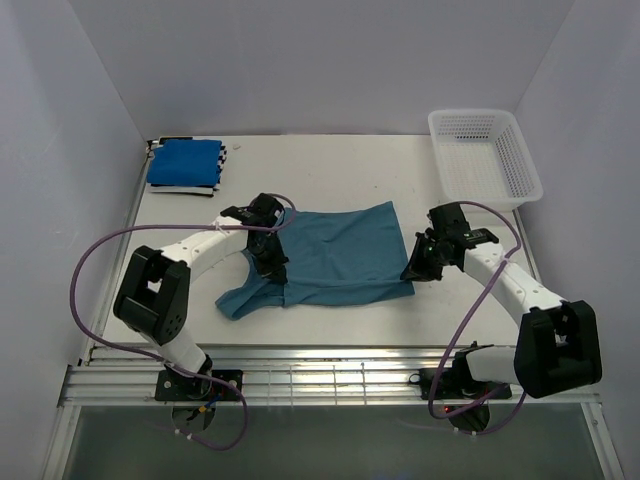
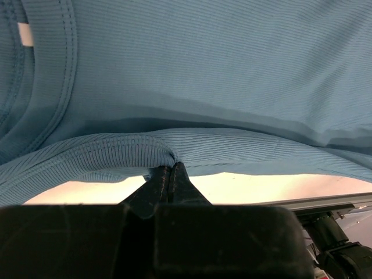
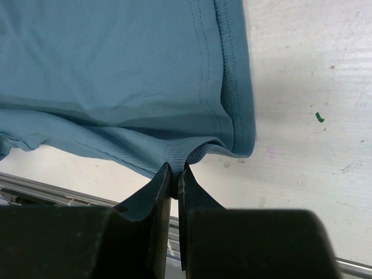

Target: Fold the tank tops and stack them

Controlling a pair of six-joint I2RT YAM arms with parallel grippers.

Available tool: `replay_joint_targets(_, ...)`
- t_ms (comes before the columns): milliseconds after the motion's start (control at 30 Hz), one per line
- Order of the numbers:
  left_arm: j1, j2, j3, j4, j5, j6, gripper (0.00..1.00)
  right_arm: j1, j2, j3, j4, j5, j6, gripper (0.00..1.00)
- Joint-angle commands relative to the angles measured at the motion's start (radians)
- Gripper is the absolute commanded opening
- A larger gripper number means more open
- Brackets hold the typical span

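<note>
While the teal tank top (image 1: 340,262) lies spread on the table (image 1: 330,175), left of the basket (image 1: 524,178), its first fold looks in hand. Left fingers (image 2: 154,189) and right fingers (image 3: 152,195) are closed tight, each pinching its edge. Next both should lay that edge down and let go. Only the top view shows the blue top (image 1: 185,160) on the striped top (image 1: 223,160), far left of the basket; wrist views alone confirm the pinches.

Spread top (image 1: 340,255) centre, stack (image 1: 185,163) back-left
</note>
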Motion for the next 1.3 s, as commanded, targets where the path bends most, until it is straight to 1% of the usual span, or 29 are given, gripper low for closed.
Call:
replay_joint_targets(0, 0.016, 0.013, 0.038, 0.022, 0.011, 0.03, 0.0, -0.01, 0.024, 0.055, 0.044, 0.028, -0.013, 0.08)
replay_joint_targets(300, 0.05, 0.07, 0.088, 0.043, -0.009, 0.064, 0.0, -0.032, 0.112, 0.086, 0.079, 0.026, -0.024, 0.08)
replay_joint_targets(533, 0.051, 0.154, 0.15, 0.03, 0.008, 0.133, 0.0, -0.039, 0.169, 0.107, 0.12, 0.015, -0.03, 0.08)
replay_joint_targets(567, 0.051, 0.162, 0.157, 0.022, 0.006, 0.139, 0.03, -0.041, 0.178, 0.112, 0.13, 0.018, -0.031, 0.11)
replay_joint_targets(600, 0.051, 0.173, 0.164, 0.011, 0.004, 0.141, 0.23, -0.041, 0.196, 0.118, 0.136, 0.02, -0.034, 0.14)
replay_joint_targets(633, 0.051, 0.175, 0.174, 0.008, 0.006, 0.142, 0.34, -0.041, 0.207, 0.124, 0.137, 0.024, -0.038, 0.17)
replay_joint_targets(667, 0.051, 0.173, 0.18, 0.005, 0.007, 0.148, 0.44, -0.041, 0.219, 0.13, 0.137, 0.031, -0.042, 0.25)
replay_joint_targets(700, 0.051, 0.167, 0.185, -0.001, 0.006, 0.153, 0.6, -0.041, 0.236, 0.136, 0.136, 0.031, -0.053, 0.3)
replay_joint_targets(733, 0.051, 0.147, 0.194, -0.003, 0.009, 0.158, 0.66, -0.041, 0.241, 0.146, 0.136, 0.028, -0.059, 0.35)
replay_joint_targets(767, 0.051, 0.132, 0.197, -0.006, 0.008, 0.162, 0.69, -0.042, 0.239, 0.146, 0.145, 0.023, -0.064, 0.45)
replay_joint_targets(800, 0.051, 0.113, 0.2, -0.01, 0.003, 0.165, 0.73, -0.041, 0.233, 0.144, 0.15, 0.015, -0.08, 0.5)
replay_joint_targets(833, 0.051, 0.074, 0.202, -0.015, 0.0, 0.168, 0.83, -0.041, 0.227, 0.146, 0.151, 0.011, -0.09, 0.54)
replay_joint_targets(867, 0.051, 0.052, 0.2, -0.016, -0.009, 0.168, 0.86, -0.041, 0.215, 0.141, 0.156, 0.006, -0.099, 0.59)
replay_joint_targets(900, 0.051, 0.028, 0.197, -0.024, -0.018, 0.167, 0.94, -0.041, 0.186, 0.138, 0.165, 0.003, -0.11, 0.61)
replay_joint_targets(933, 0.051, 0.004, 0.193, -0.033, -0.034, 0.159, 0.98, -0.041, 0.17, 0.135, 0.165, 0.011, -0.126, 0.63)
replay_joint_targets(1033, 0.051, -0.088, 0.156, -0.093, -0.101, 0.112, 0.98, -0.041, 0.106, 0.113, 0.167, 0.029, -0.177, 0.69)
replay_joint_targets(1100, 0.051, -0.17, 0.098, -0.153, -0.196, 0.078, 0.98, -0.041, 0.074, 0.098, 0.163, 0.032, -0.208, 0.69)
replay_joint_targets(1167, 0.053, -0.248, 0.055, -0.211, -0.273, -0.006, 0.98, -0.041, 0.06, 0.084, 0.157, 0.029, -0.238, 0.7)
replay_joint_targets(1200, 0.054, -0.27, 0.017, -0.281, -0.34, -0.038, 0.98, -0.041, 0.055, 0.08, 0.159, 0.026, -0.243, 0.7)
replay_joint_targets(1233, 0.06, -0.289, 0.0, -0.32, -0.373, -0.112, 0.98, -0.041, 0.054, 0.075, 0.163, 0.017, -0.246, 0.7)
replay_joint_targets(1267, 0.065, -0.305, -0.022, -0.357, -0.399, -0.146, 0.98, -0.041, 0.057, 0.072, 0.166, 0.012, -0.246, 0.7)
